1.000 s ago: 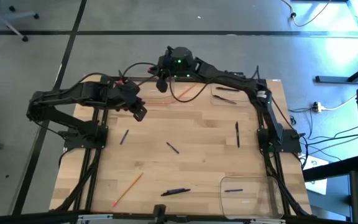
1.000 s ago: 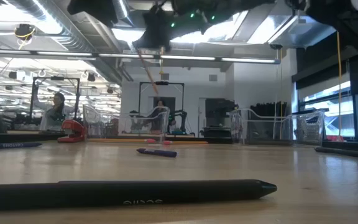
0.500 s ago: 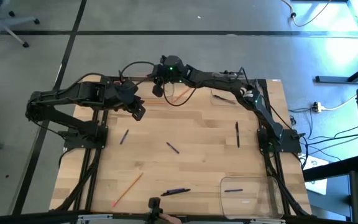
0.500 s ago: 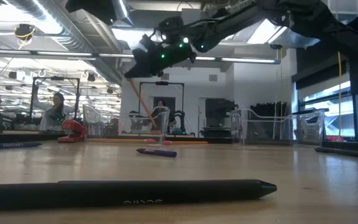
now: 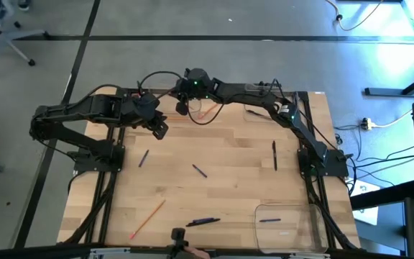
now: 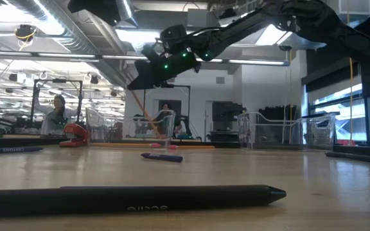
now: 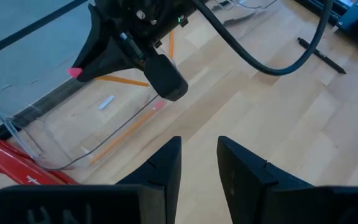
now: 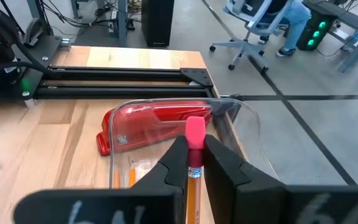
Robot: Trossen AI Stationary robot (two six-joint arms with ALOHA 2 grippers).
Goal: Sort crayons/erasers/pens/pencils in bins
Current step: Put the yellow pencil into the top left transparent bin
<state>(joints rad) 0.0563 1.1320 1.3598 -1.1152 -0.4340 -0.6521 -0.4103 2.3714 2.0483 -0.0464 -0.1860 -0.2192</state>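
At upper left of the high view the left gripper (image 5: 159, 130) hangs idle, fingers apart on nothing. At upper centre the right gripper (image 8: 194, 163) is clamped on a pencil (image 8: 193, 167) near its eraser, over the bin (image 7: 39, 134). It looks light, stiff, slippery: best pinched mid-shaft. Its tip is hidden.

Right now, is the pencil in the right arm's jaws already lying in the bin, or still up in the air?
Still up in the air. The right gripper is shut on the pencil, which slants down toward the bin.
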